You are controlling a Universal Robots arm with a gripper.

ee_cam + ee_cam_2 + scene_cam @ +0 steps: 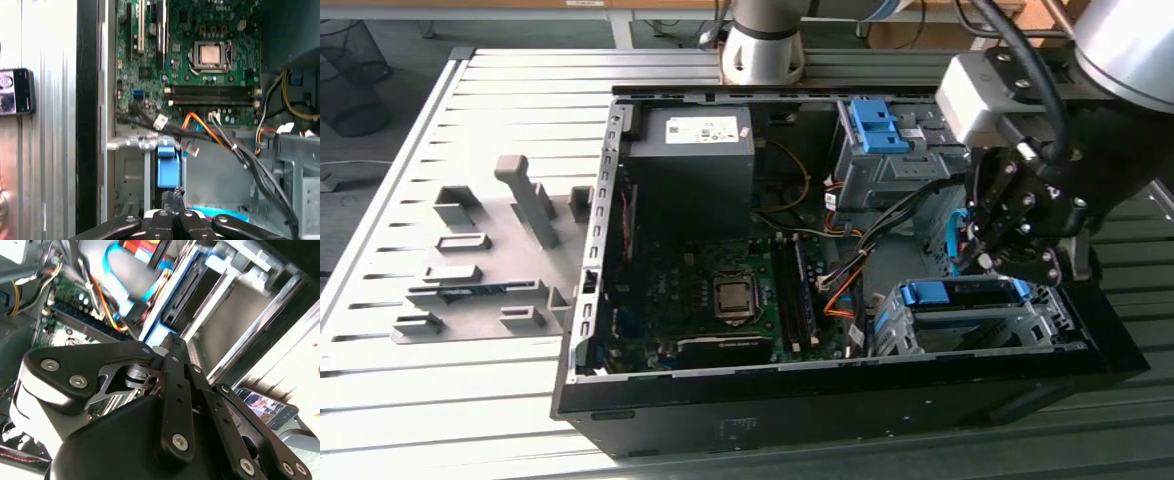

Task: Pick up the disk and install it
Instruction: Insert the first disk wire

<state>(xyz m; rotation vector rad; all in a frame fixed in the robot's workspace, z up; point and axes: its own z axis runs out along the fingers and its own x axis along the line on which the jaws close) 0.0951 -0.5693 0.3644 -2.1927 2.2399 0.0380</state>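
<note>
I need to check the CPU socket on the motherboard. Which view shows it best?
The first wrist view: the socket faces the camera, large and unobstructed. The exterior view shows it smaller and at an angle. In the second wrist view I cannot make it out.

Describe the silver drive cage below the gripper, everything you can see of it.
In the exterior view, the drive cage is a boxy bay of bare silver sheet metal with perforated, slotted walls. It stands upright inside the open computer case, in the corner at the exterior view's lower right. A blue plastic piece lies across its top. Orange and black cables run beside it. The gripper hangs just above; contact cannot be told.
</note>
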